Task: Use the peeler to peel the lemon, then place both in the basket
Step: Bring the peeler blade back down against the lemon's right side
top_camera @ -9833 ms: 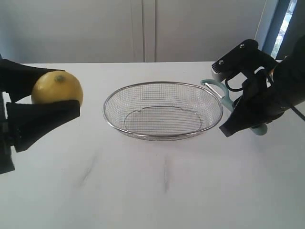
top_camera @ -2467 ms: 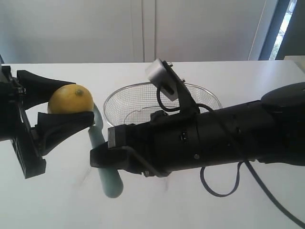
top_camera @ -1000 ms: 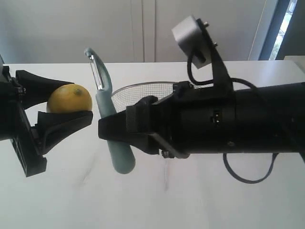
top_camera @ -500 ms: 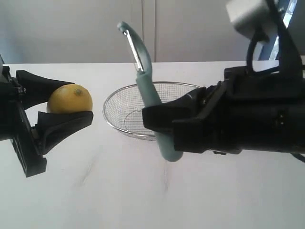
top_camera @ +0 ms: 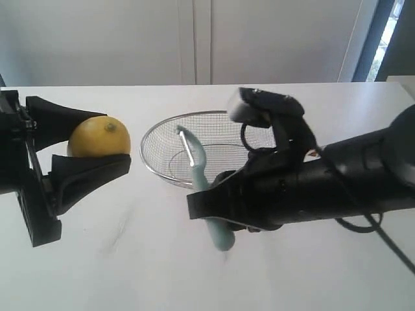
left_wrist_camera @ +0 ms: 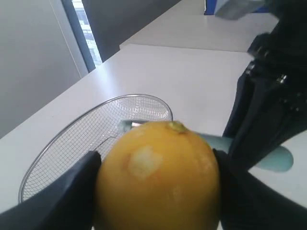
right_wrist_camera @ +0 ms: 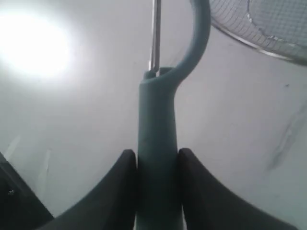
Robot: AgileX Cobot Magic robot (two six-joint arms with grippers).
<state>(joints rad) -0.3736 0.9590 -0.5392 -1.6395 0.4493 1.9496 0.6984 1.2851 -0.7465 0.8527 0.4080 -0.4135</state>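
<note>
Exterior view: the left gripper (top_camera: 113, 142), jaws spread wide, clamps the lemon (top_camera: 98, 136) just left of the basket (top_camera: 154, 129). The right gripper (top_camera: 211, 210) pinches the peeler (top_camera: 196, 170) by its handle, blade tilted across the basket's near rim; bare table (top_camera: 130, 265) lies in front.

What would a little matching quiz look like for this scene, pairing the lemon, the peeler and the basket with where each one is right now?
Things:
1. lemon
2. peeler
3. basket

Places:
A. resting on the white table, gripped by nothing
B. held in the left pincer
C. held in the right pincer

Pairs: 1-B, 2-C, 3-A
</note>
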